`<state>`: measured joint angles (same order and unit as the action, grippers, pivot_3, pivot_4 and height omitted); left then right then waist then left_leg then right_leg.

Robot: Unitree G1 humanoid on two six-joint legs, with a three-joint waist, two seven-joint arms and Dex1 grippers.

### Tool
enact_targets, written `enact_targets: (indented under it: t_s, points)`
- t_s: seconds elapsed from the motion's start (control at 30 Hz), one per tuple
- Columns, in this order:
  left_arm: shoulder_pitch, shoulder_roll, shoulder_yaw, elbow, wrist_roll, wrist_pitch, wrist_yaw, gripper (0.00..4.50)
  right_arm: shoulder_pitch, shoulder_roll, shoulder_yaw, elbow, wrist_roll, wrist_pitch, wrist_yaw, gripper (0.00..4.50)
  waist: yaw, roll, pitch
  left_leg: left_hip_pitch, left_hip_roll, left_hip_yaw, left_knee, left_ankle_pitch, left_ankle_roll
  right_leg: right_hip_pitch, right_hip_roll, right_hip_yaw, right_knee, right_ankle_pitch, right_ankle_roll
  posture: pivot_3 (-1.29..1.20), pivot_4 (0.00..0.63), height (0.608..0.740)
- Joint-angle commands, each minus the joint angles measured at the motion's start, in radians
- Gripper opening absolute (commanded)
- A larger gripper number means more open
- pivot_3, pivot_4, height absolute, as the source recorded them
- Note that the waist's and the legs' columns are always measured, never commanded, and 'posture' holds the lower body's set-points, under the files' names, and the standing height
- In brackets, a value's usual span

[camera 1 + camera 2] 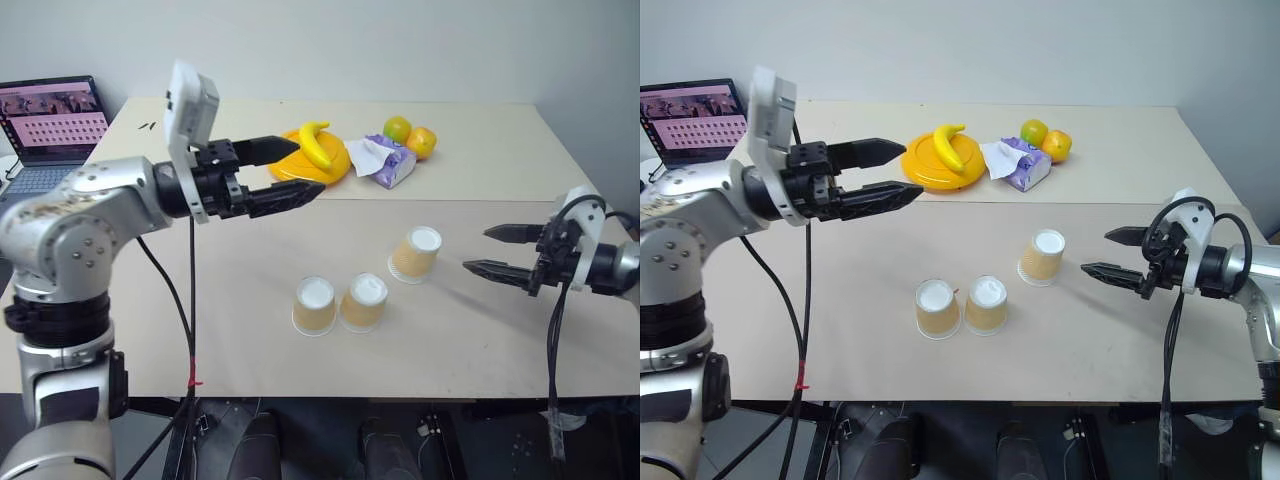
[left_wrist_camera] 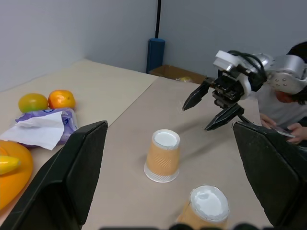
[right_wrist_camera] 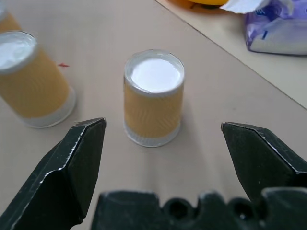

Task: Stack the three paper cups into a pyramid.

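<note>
Base row looks set: two paper cups upside down, side by side, touching, centre of frame. Third cup upside down, alone, just up-right of them. Right gripper at mid-right, jaws wide apart, empty, aimed at third cup. Left gripper upper left, raised, jaws apart, empty. Next, I'd say: close on third cup, lift, seat it straddling the pair w/o knocking them.

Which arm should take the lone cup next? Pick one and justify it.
Right. The right claw is open, low over the table and aimed at the lone cup, which sits centred between its fingers in the right wrist view. The left claw is open too, but raised high near the plate.
</note>
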<state>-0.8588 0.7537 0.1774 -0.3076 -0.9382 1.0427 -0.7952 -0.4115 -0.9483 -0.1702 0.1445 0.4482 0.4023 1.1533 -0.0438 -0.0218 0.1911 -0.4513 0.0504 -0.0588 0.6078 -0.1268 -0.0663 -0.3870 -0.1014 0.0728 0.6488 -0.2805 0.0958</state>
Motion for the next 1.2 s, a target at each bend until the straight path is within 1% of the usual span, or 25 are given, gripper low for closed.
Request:
enact_targets:
  t_s: [0.03,0.07,0.13,0.2,0.27,0.47,0.6,0.67,0.83,0.9,0.93,0.97,1.0,1.2]
  points:
    - [-0.027,0.046,0.057,-0.052,-0.108,0.073,0.011,4.42,-0.055,0.032,0.014,0.035,-0.018,-0.054,0.010,4.50,-0.002,0.000,0.000,0.000,0.000,0.000,0.000,0.000,0.000,0.000,0.000,0.000,0.000,0.000,0.000,0.00,0.150,0.732]
    - [-0.007,0.048,0.074,-0.052,-0.107,0.064,0.022,4.42,-0.070,0.049,0.032,0.052,-0.030,-0.060,0.011,4.50,-0.002,0.000,0.000,0.000,0.000,0.000,0.000,0.000,0.000,0.000,0.000,0.000,0.000,0.000,0.000,0.00,0.150,0.732]
    - [0.047,0.082,0.082,-0.083,-0.097,0.045,-0.001,4.42,-0.101,0.078,0.070,0.108,-0.071,-0.098,0.013,4.50,-0.003,0.000,0.000,0.000,0.000,0.000,0.000,0.000,0.000,0.000,0.000,0.000,0.000,0.000,0.000,0.00,0.150,0.732]
    - [0.068,0.093,0.106,-0.100,-0.143,0.059,0.000,4.42,-0.130,0.101,0.092,0.155,-0.090,-0.123,0.019,4.50,-0.003,0.000,0.000,0.002,0.000,0.001,-0.001,0.000,0.000,0.001,0.000,0.001,0.000,0.000,0.000,0.00,0.150,0.732]
    - [0.098,0.121,0.116,-0.125,-0.159,0.056,-0.021,4.42,-0.159,0.123,0.107,0.187,-0.099,-0.137,0.028,4.50,0.000,0.000,0.000,0.002,0.000,0.000,-0.001,0.000,0.000,0.001,0.000,0.000,0.000,0.000,0.000,0.00,0.150,0.732]
    - [0.180,0.222,0.112,-0.171,-0.170,0.057,-0.054,4.42,-0.229,0.170,0.136,0.271,-0.129,-0.173,0.049,4.50,0.004,0.000,0.000,0.001,0.000,0.000,-0.001,0.000,0.000,0.001,0.000,0.000,0.000,0.000,0.000,0.00,0.150,0.732]
    - [0.211,0.248,0.108,-0.183,-0.170,0.045,-0.050,4.42,-0.273,0.193,0.148,0.319,-0.142,-0.192,0.064,4.50,0.004,0.000,0.000,0.001,0.000,0.000,-0.001,0.000,0.000,0.001,0.000,0.000,0.000,0.000,-0.001,0.00,0.150,0.732]
    - [0.239,0.260,0.108,-0.191,-0.164,0.038,-0.064,4.42,-0.299,0.212,0.158,0.341,-0.150,-0.200,0.072,4.50,0.002,0.000,0.000,0.001,0.000,0.000,-0.001,0.000,0.000,0.001,0.000,0.000,0.000,0.000,-0.001,0.00,0.150,0.732]
    - [0.298,0.314,0.077,-0.198,-0.084,-0.018,-0.114,4.42,-0.357,0.250,0.168,0.402,-0.171,-0.221,0.085,4.50,-0.002,0.000,0.000,0.001,0.001,0.001,-0.002,0.000,0.000,0.000,0.000,0.000,0.000,0.000,-0.001,0.00,0.150,0.732]
    - [0.303,0.316,0.069,-0.193,-0.064,-0.036,-0.118,4.50,-0.374,0.260,0.170,0.424,-0.178,-0.228,0.091,3.98,-0.001,0.000,0.000,0.001,0.001,0.001,-0.002,0.000,-0.001,0.000,0.000,0.000,0.000,0.000,-0.001,0.00,0.150,0.732]
    - [0.305,0.315,0.067,-0.192,-0.060,-0.042,-0.121,4.50,-0.379,0.262,0.170,0.432,-0.180,-0.231,0.095,3.80,0.000,0.000,0.000,0.001,0.000,0.001,-0.002,0.000,-0.001,0.000,0.000,0.000,0.000,0.000,-0.001,0.00,0.150,0.732]
    - [0.313,0.318,0.061,-0.194,-0.048,-0.052,-0.131,4.50,-0.379,0.261,0.172,0.430,-0.186,-0.236,0.096,3.40,0.001,0.000,0.000,0.001,0.000,0.001,-0.002,0.000,-0.001,0.000,0.000,0.000,0.000,0.000,-0.001,0.00,0.150,0.732]
    - [0.319,0.319,0.059,-0.194,-0.041,-0.059,-0.139,4.50,-0.377,0.258,0.175,0.425,-0.193,-0.242,0.096,3.10,0.004,0.000,0.000,0.001,0.000,0.001,-0.002,0.000,-0.001,0.000,0.000,0.000,0.000,0.000,-0.001,0.00,0.150,0.732]
    - [0.359,0.343,0.055,-0.173,0.007,-0.106,-0.208,4.50,-0.367,0.204,0.145,0.293,-0.156,-0.158,0.120,3.10,0.002,0.000,0.000,0.001,0.000,0.001,-0.002,0.000,-0.001,-0.001,0.000,0.000,0.000,0.000,-0.001,0.00,0.150,0.732]
